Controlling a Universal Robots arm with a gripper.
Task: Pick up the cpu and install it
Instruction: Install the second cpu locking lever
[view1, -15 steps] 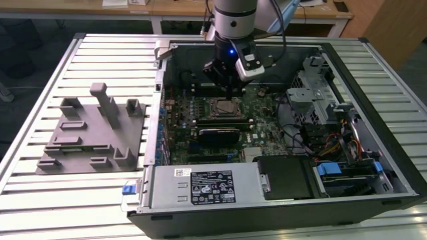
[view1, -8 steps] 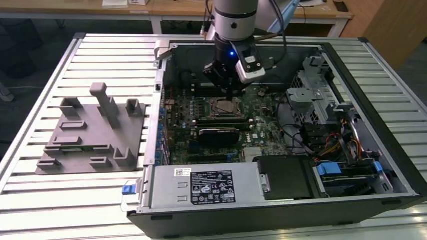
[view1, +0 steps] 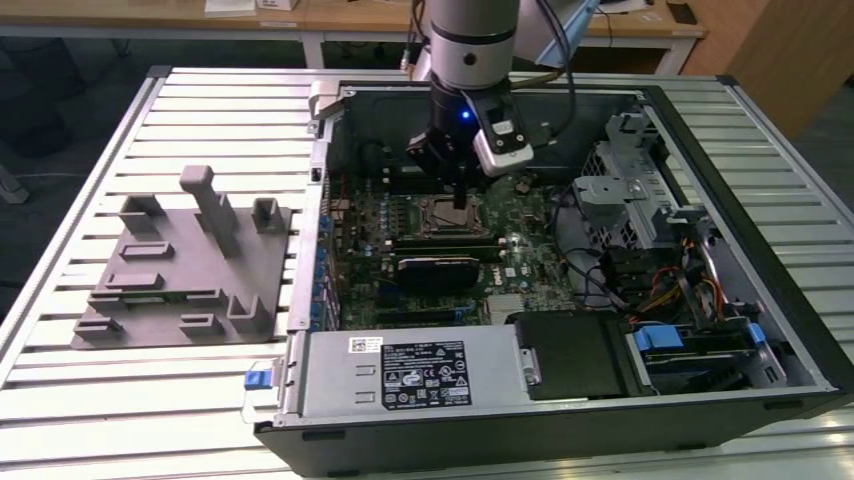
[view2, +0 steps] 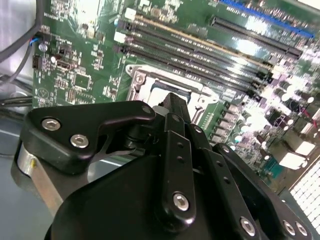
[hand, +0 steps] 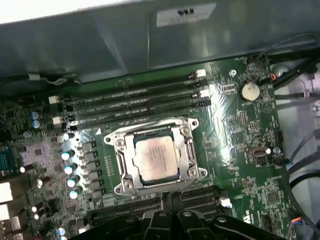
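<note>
Silvery metal marked the cpu (hand: 156, 159), which lay flat in its socket (hand: 154, 158) on the green motherboard (hand: 240, 135), square, with no long axis and its edges parallel to the memory slots (hand: 135, 97). The gripper (view1: 461, 198) hung directly above; its jaws were shut on nothing.

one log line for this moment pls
gripper: above socket | cpu: seated in socket, not held | tray: on table, exterior view's left
</note>
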